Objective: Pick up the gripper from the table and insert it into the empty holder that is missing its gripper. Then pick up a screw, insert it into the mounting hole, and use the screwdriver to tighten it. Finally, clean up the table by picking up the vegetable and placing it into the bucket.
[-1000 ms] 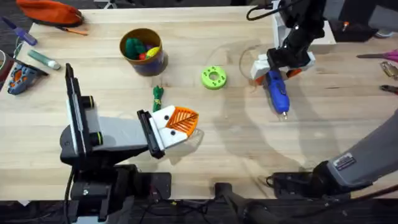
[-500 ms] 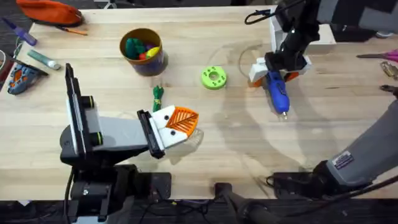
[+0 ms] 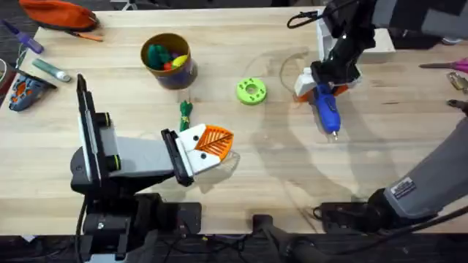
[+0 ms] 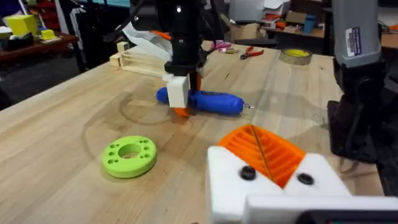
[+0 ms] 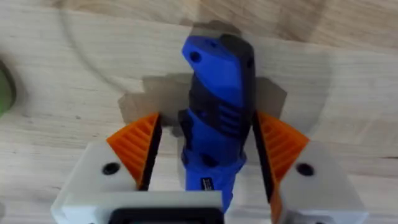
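A lime-green ring-shaped disc [image 3: 251, 90] is lying flat toward the far middle of the surface [image 3: 307, 168]. An orange pouch [image 3: 60, 13] is sitting at the far left corner, and a teal marker [image 3: 50, 69] is lying near the left edge.

The right gripper [image 3: 322, 85] (jaws spread) straddles the screwdriver [image 3: 326, 109] on the table [image 3: 292, 168].

Screwdriver [image 3: 326, 111] right of disc [image 3: 251, 90]

Blue screwdriver [image 3: 326, 109] flat on table [image 3: 292, 168]; green vegetable [image 3: 185, 113] near bucket [image 3: 169, 60]
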Tool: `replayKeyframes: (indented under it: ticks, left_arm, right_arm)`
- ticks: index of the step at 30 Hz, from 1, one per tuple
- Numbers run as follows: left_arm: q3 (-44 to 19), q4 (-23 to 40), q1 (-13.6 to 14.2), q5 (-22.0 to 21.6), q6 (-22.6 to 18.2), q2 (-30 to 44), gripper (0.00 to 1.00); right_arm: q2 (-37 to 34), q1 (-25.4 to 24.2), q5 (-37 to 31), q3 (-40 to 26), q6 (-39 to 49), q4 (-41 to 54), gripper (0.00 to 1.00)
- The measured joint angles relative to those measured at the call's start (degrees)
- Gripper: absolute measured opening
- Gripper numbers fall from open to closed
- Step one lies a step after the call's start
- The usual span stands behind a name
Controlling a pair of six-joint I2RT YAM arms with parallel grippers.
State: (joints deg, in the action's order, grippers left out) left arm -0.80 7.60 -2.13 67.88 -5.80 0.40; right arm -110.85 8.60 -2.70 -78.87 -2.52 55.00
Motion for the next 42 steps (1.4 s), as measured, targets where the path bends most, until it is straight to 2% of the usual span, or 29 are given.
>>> replayKeyframes:
  ticks: [5, 11, 18, 19, 21, 42]
  left_arm:
    - [0.0, 0.0, 0.0, 0.0, 0.0, 0.0, 0.012]
    - [0.0, 0.0, 0.0, 0.0, 0.0, 0.0, 0.012]
    - [0.0, 0.0, 0.0, 0.0, 0.0, 0.0, 0.012]
    - [0.0, 0.0, 0.0, 0.0, 0.0, 0.0, 0.012]
    - [0.0, 0.0, 0.0, 0.0, 0.0, 0.0, 0.012]
    - [0.0, 0.0, 0.0, 0.0, 0.0, 0.0, 0.012]
  right_arm:
    - [0.0, 0.0, 0.0, 0.0, 0.0, -0.2, 0.764]
    - [0.0, 0.0, 0.0, 0.0, 0.0, -0.2, 0.61]
    - [0.0, 0.0, -0.3, 0.0, 0.2, -0.6, 0.291]
    - [0.0, 0.0, -0.5, 0.1, 0.2, -0.6, 0.104]
    - [0.0, 0.0, -0.4, 0.3, 0.2, -0.6, 0.024]
    - [0.1, 0.0, -0.5, 0.2, 0.2, 0.3, 0.027]
